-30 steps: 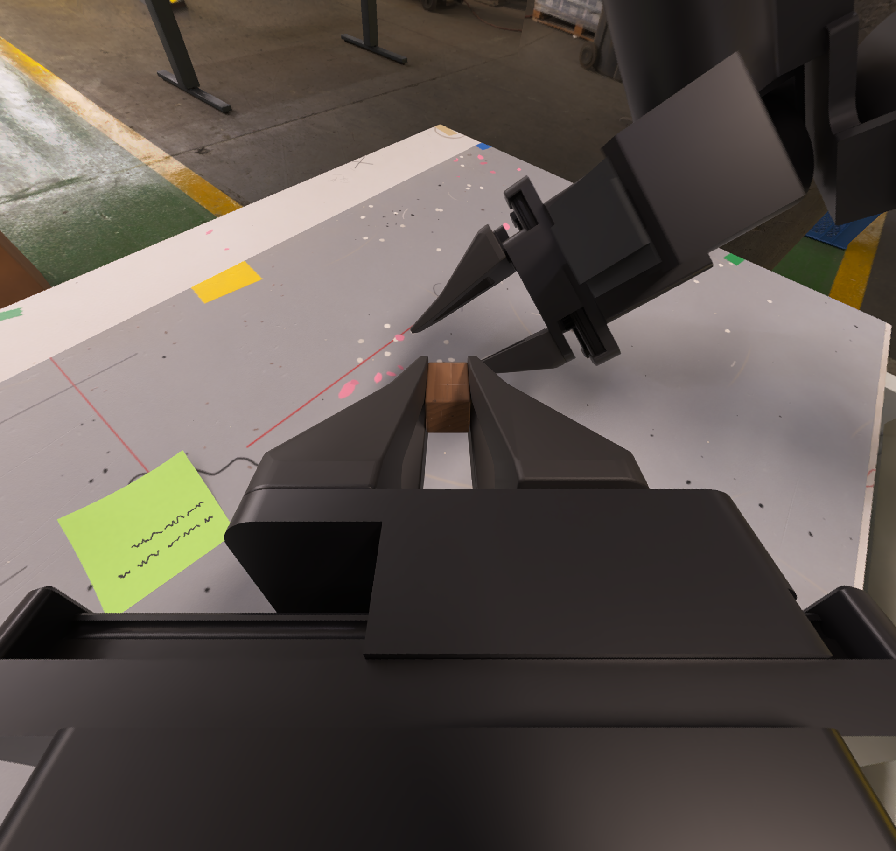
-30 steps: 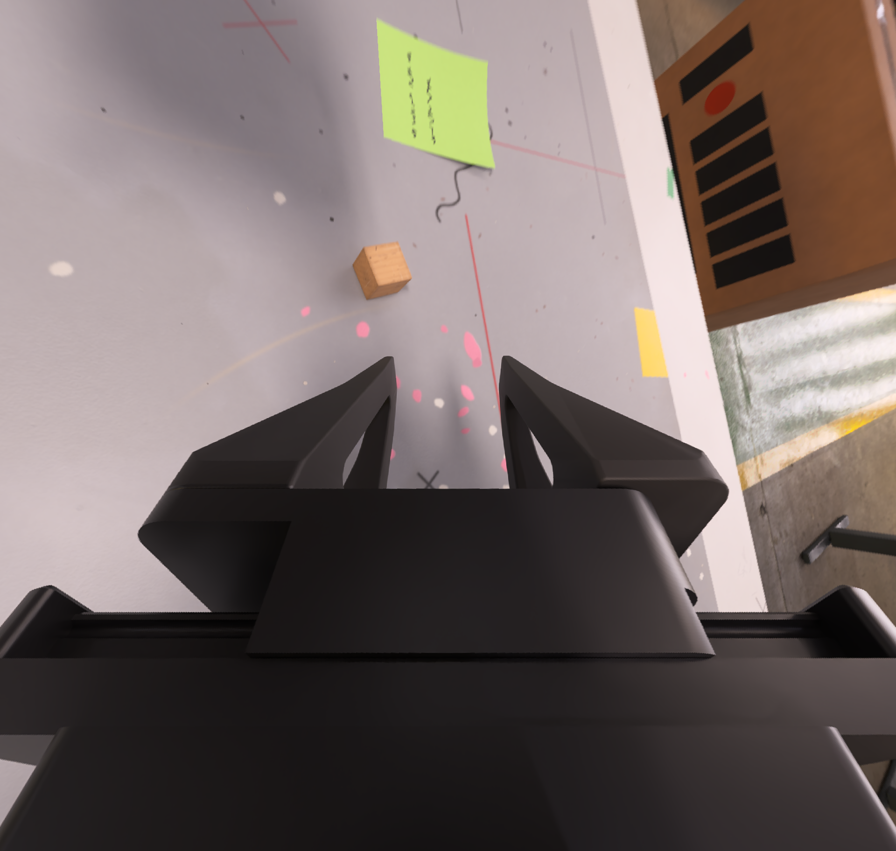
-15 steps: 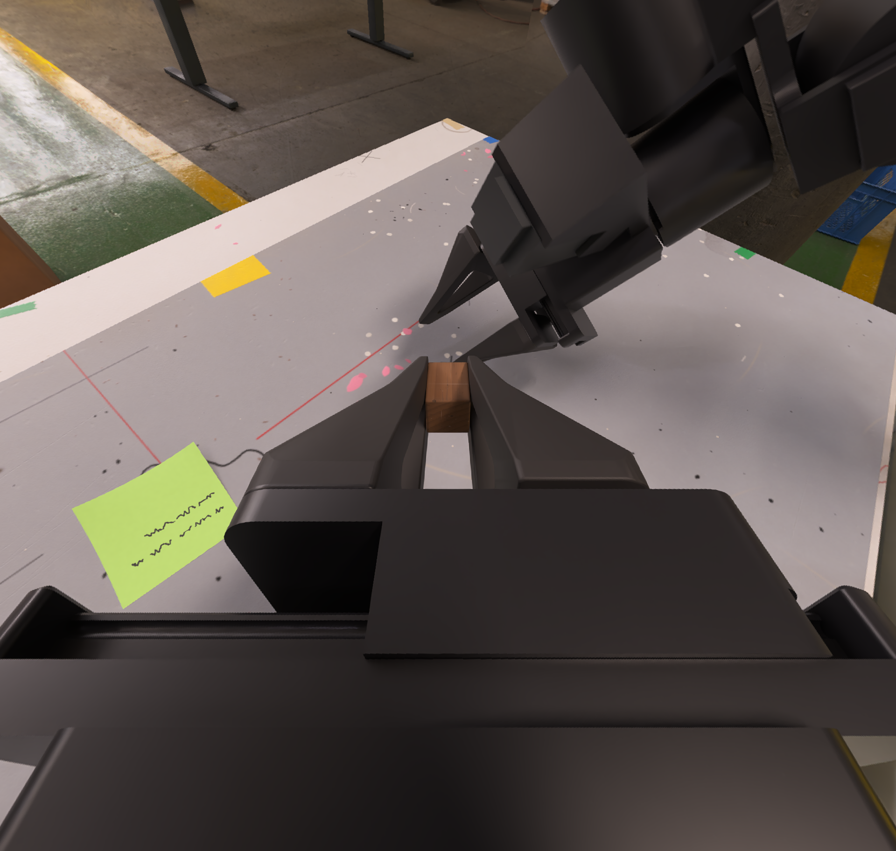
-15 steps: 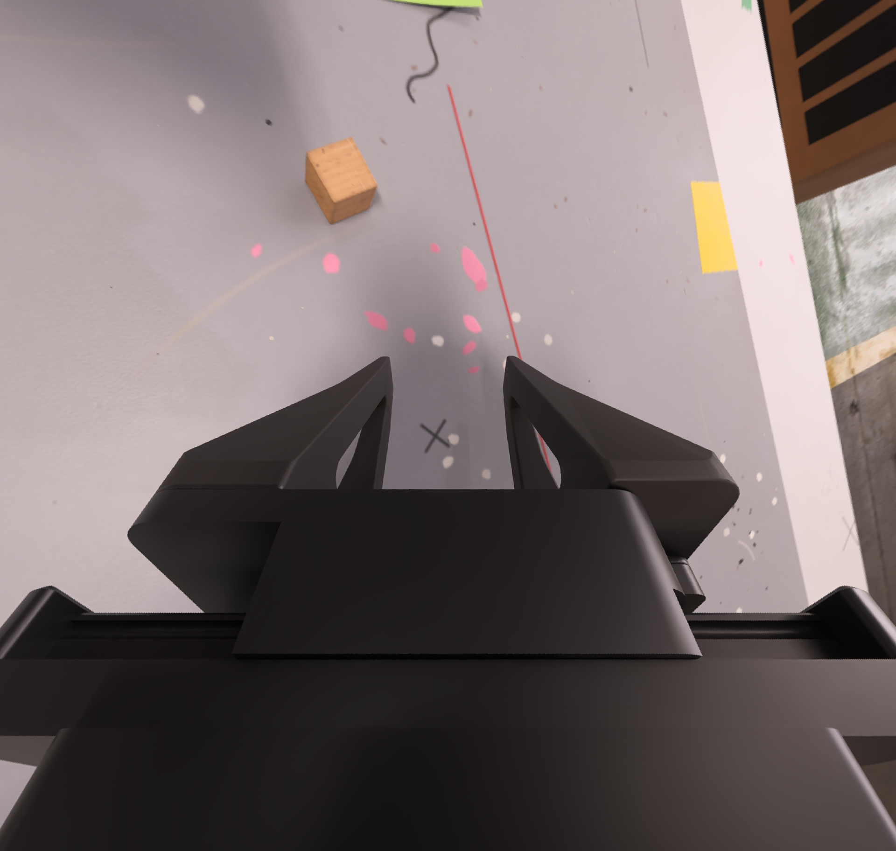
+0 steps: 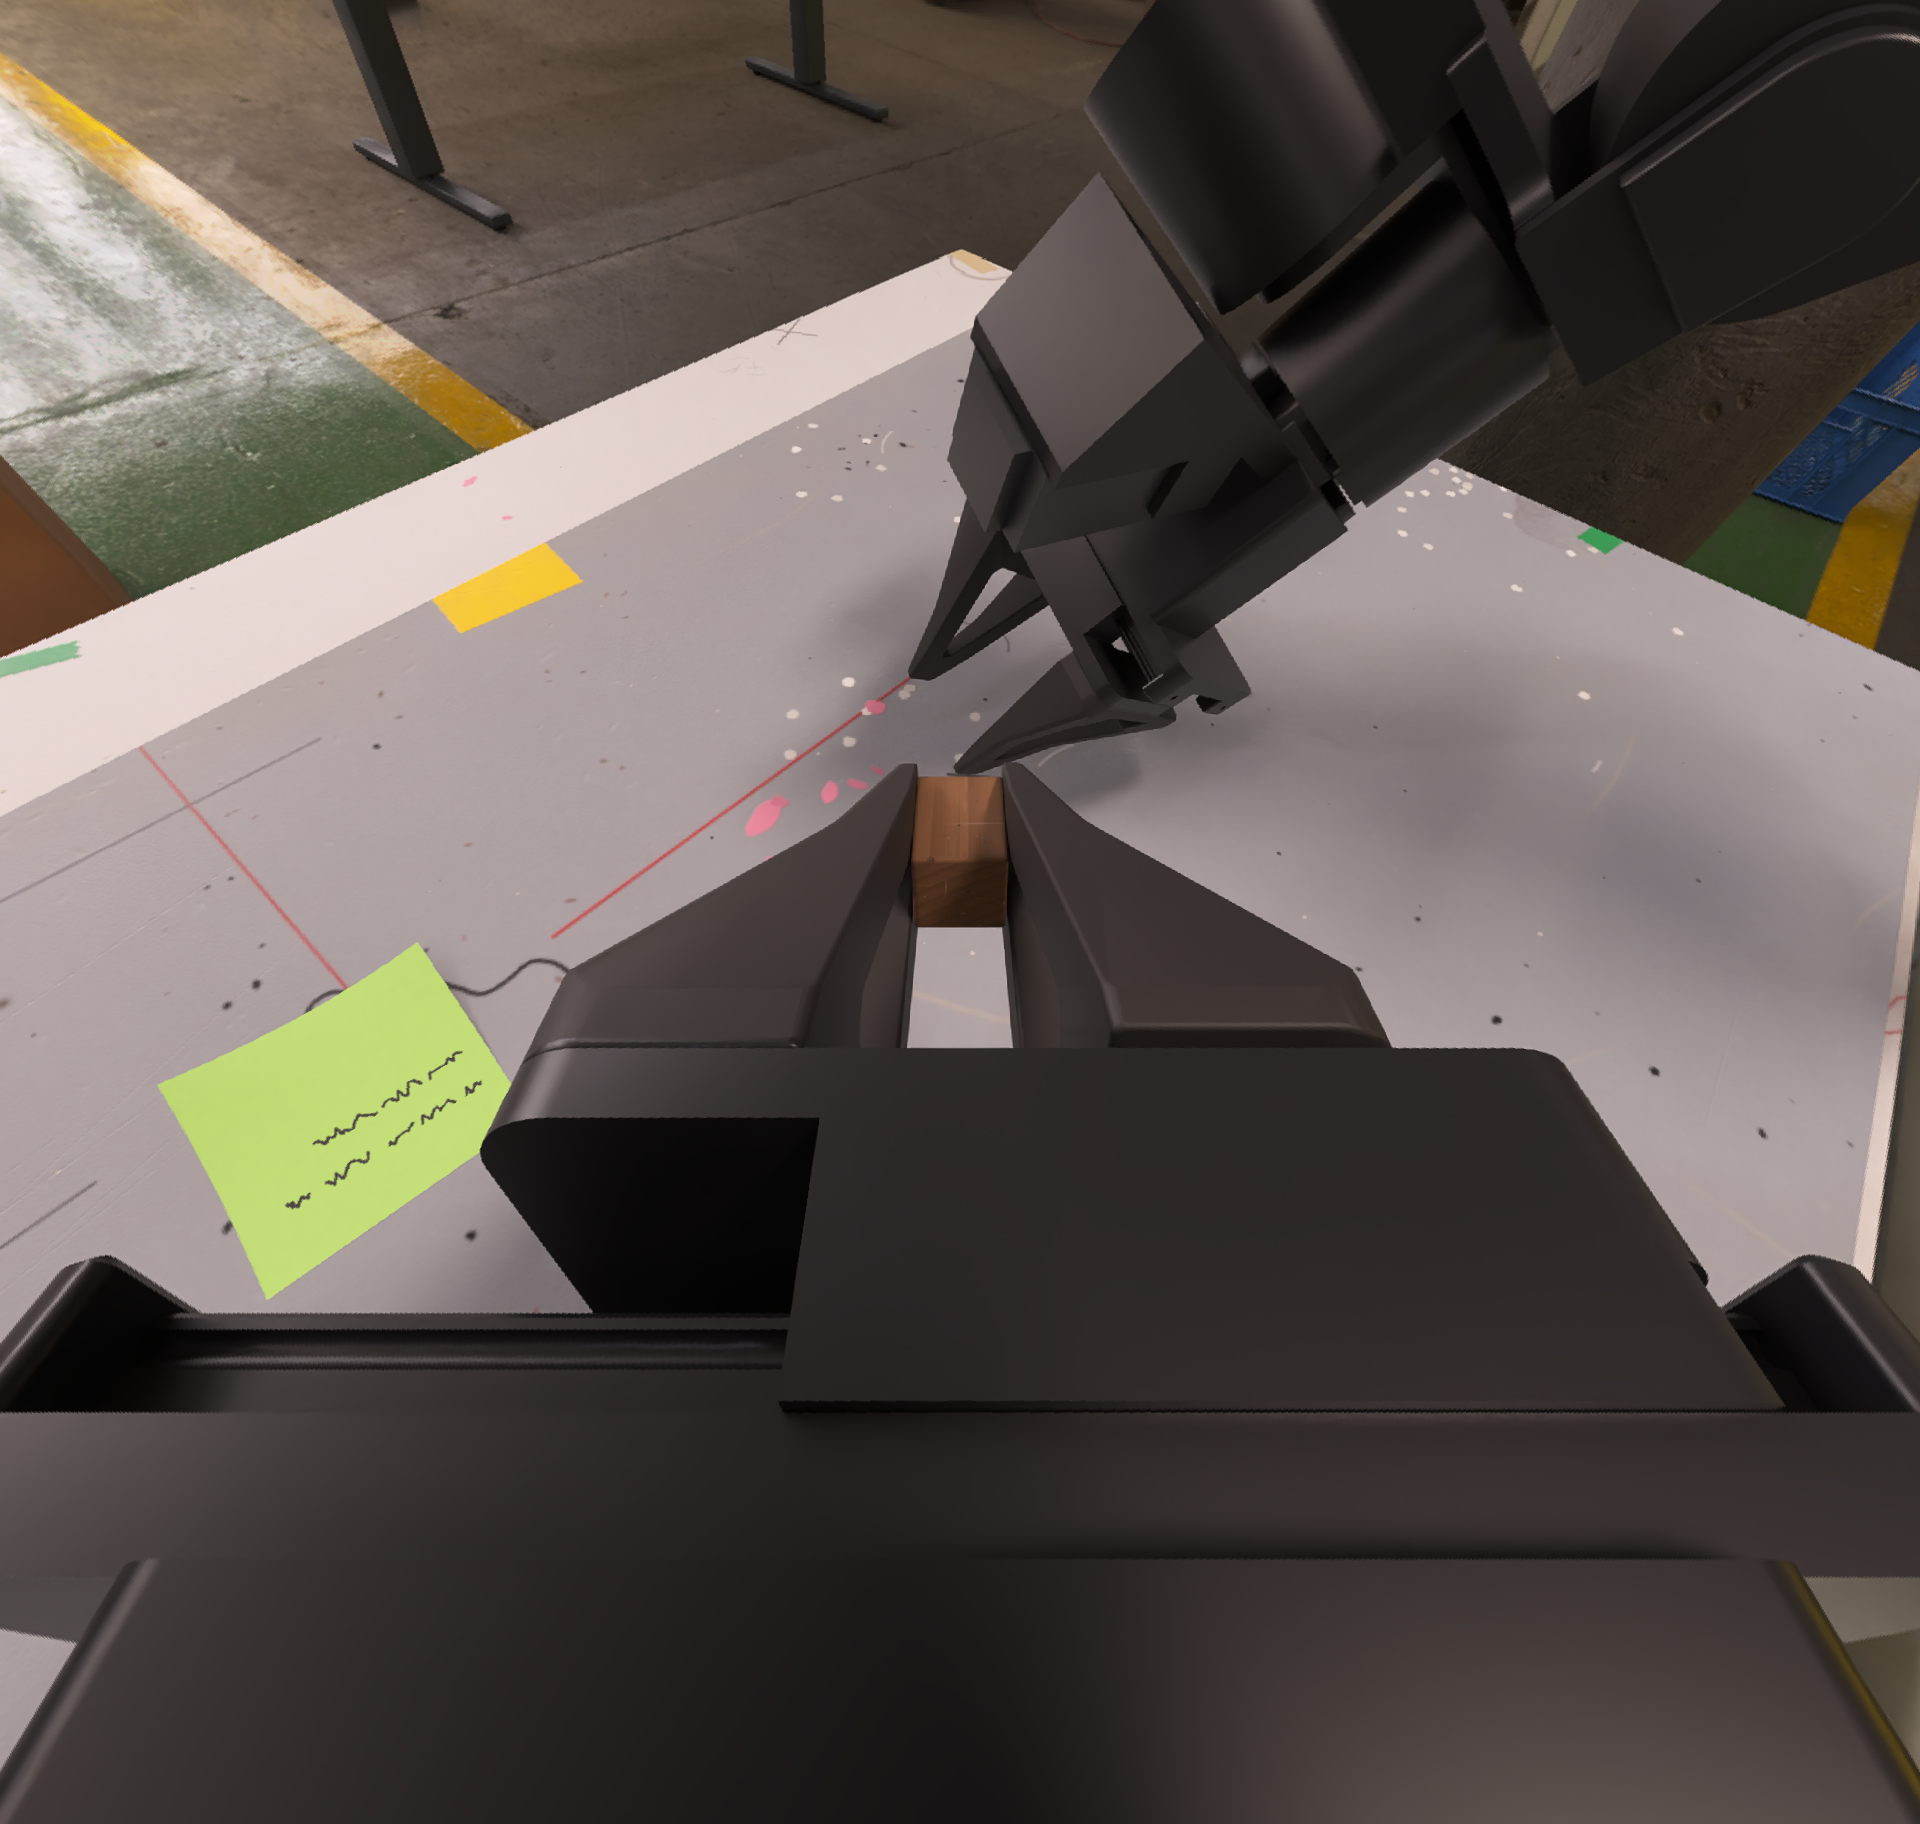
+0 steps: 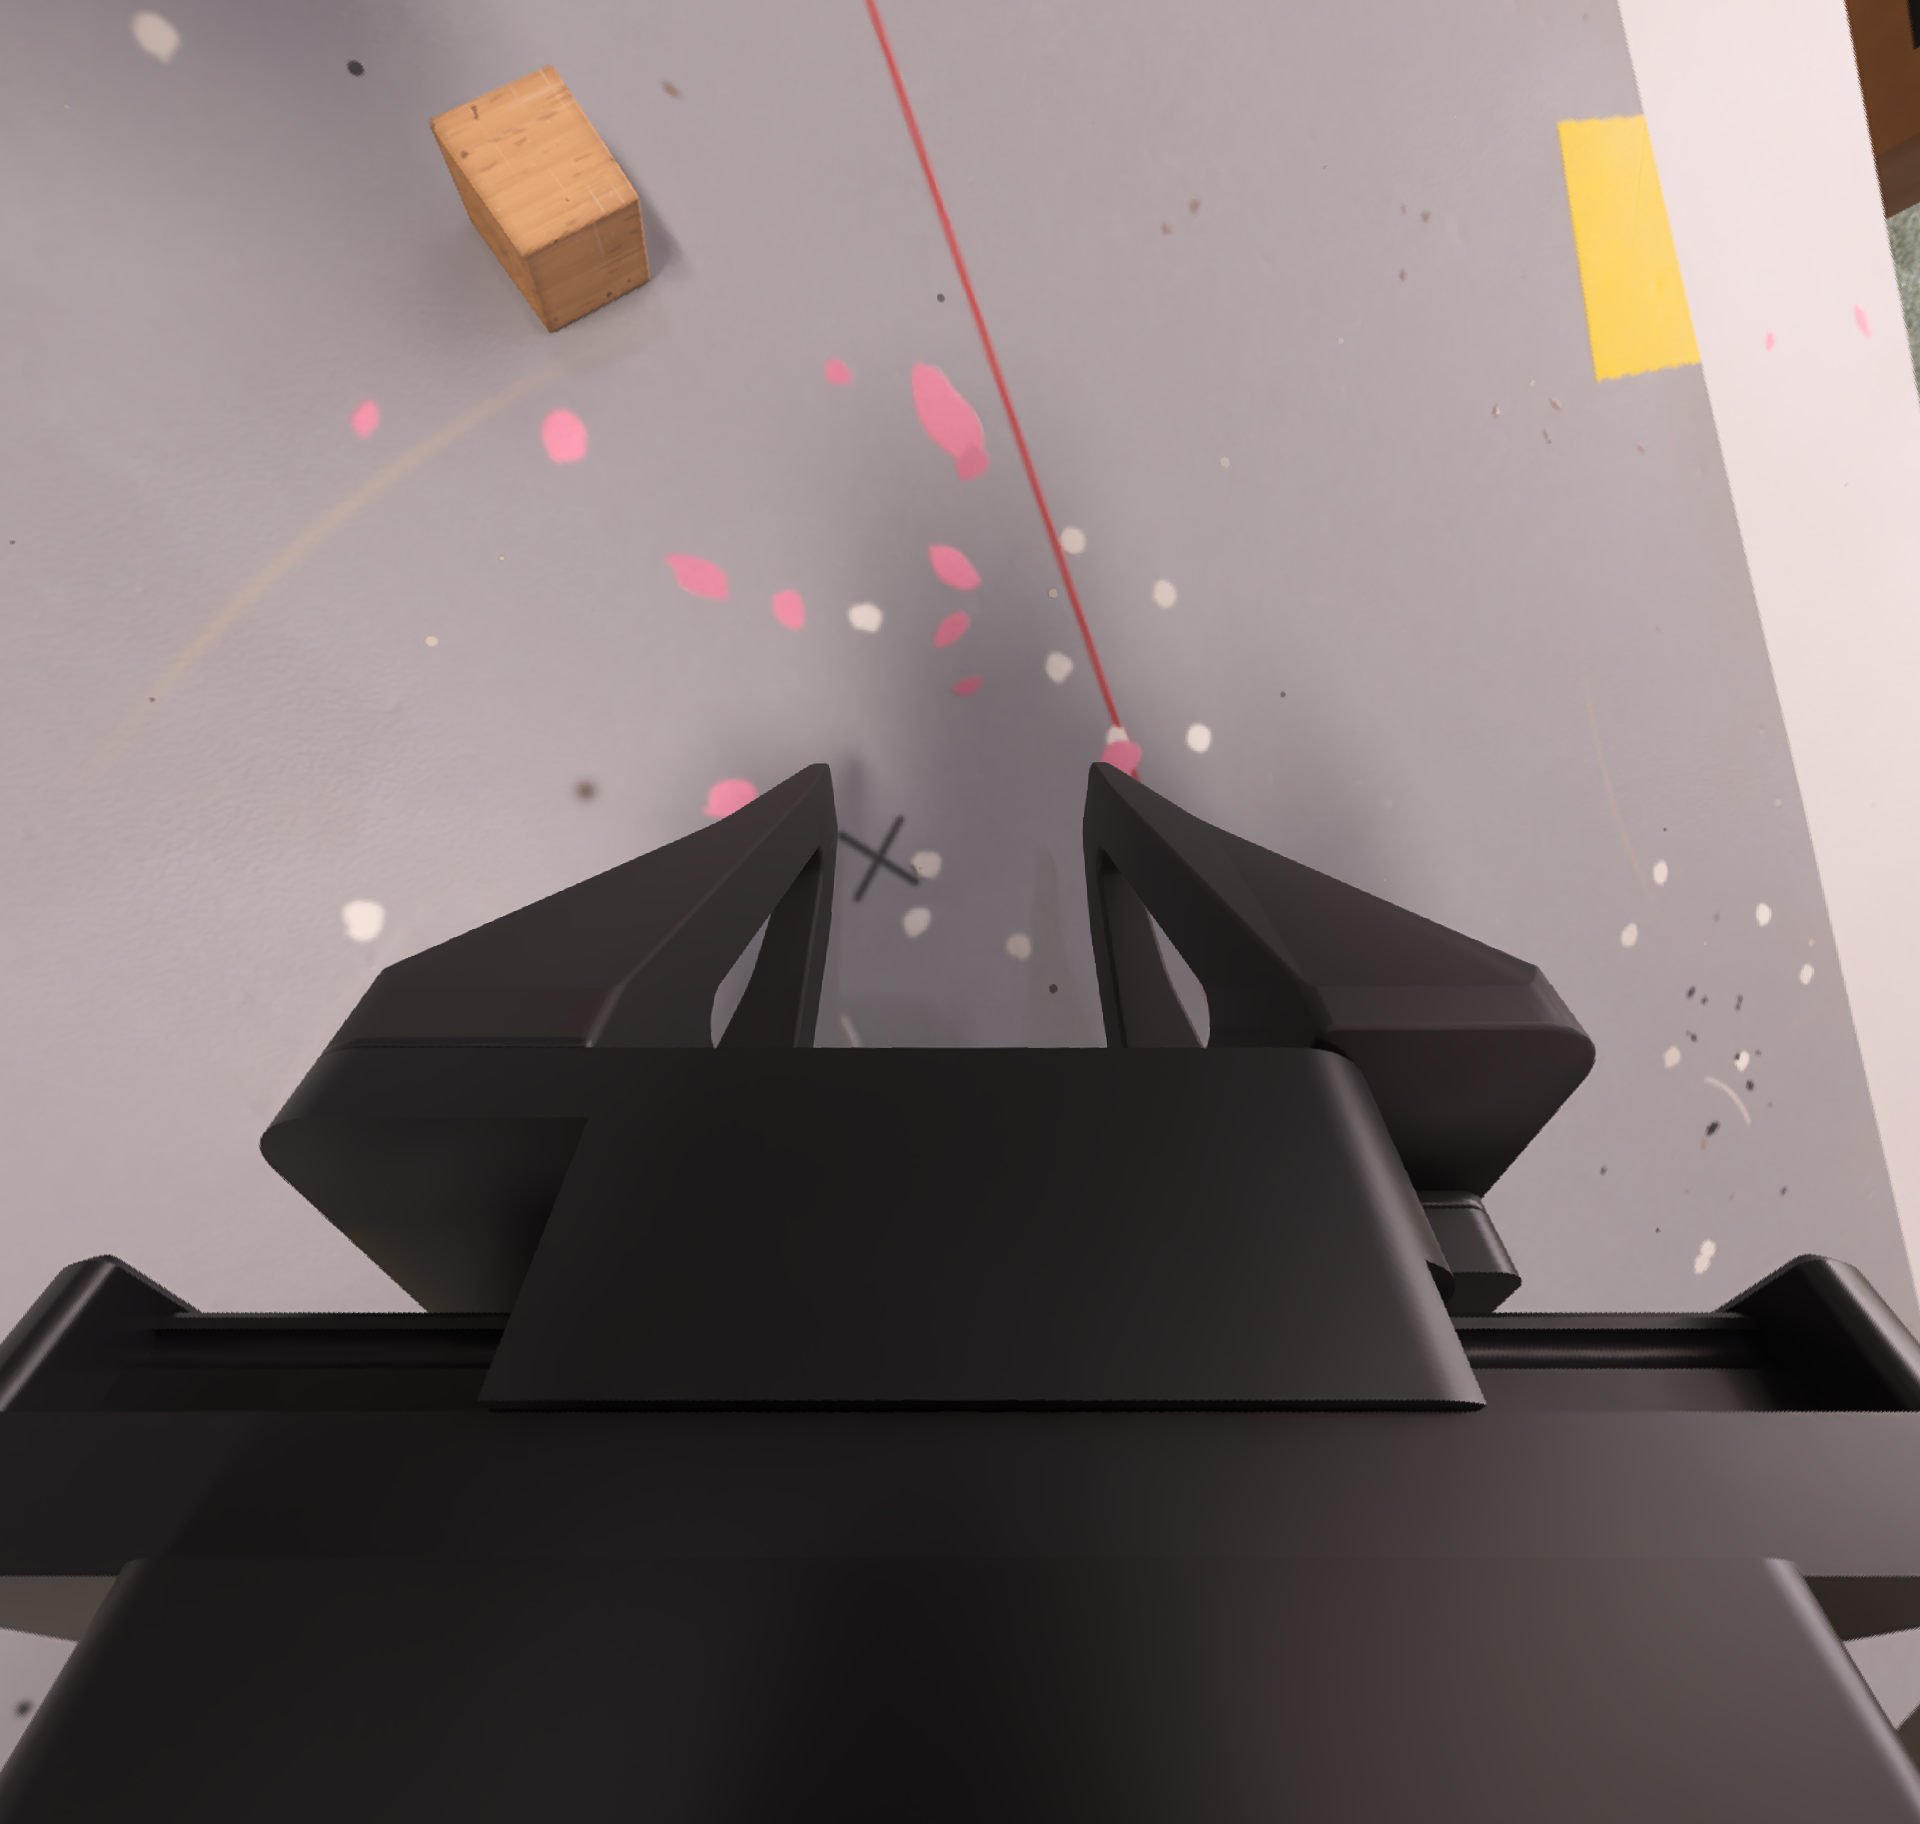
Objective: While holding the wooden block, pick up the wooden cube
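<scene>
The wooden cube (image 6: pixel 542 195) sits on the grey table (image 6: pixel 1351 527), just left of the red line (image 6: pixel 966 320). The right gripper (image 6: pixel 958 782) is near the cube and not touching it. Its two fingers are spread apart with nothing between them, low over the pink spots (image 6: pixel 943 413). The left gripper (image 5: pixel 958 787) squeezes the dark wooden block (image 5: pixel 958 865) between its fingers. A green sticky note (image 5: pixel 332 1114) lies farther along the red line.
</scene>
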### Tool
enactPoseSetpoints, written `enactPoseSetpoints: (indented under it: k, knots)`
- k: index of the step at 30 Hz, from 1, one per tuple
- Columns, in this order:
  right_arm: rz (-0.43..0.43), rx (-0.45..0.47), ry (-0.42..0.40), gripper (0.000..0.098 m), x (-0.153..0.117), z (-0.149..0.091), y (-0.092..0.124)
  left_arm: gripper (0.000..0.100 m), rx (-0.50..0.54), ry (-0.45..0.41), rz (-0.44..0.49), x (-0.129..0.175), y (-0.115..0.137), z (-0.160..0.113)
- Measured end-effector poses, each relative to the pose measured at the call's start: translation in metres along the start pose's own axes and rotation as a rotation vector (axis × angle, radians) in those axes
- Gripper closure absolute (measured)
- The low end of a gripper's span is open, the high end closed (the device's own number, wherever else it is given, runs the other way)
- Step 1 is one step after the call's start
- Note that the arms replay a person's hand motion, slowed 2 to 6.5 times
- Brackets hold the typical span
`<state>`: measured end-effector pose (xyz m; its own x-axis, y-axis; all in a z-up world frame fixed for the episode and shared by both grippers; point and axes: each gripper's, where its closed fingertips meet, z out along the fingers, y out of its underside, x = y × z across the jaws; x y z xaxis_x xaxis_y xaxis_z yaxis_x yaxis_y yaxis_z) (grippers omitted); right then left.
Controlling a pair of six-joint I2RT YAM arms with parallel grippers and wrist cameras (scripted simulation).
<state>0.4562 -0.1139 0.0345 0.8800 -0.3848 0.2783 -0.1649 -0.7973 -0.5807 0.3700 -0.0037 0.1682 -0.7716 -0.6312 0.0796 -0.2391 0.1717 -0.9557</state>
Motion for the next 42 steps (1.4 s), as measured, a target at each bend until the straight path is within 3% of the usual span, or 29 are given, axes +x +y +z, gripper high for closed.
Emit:
enactPoseSetpoints:
  k: [16, 25, 42]
  knots:
    - [0.05, 0.004, -0.018, 0.0724, 0.007, 0.018, 0.003, 0.087, -0.005, -0.005, -0.002, -0.002, 0.001, 0.0]
    - [0.037, 0.005, -0.017, 0.094, 0.011, 0.024, 0.003, 0.087, -0.006, -0.013, -0.004, -0.005, 0.002, -0.001]
    - [0.046, -0.03, -0.064, 0.0944, 0.012, 0.017, 0.013, 0.087, -0.011, -0.021, -0.005, -0.009, 0.004, -0.002]
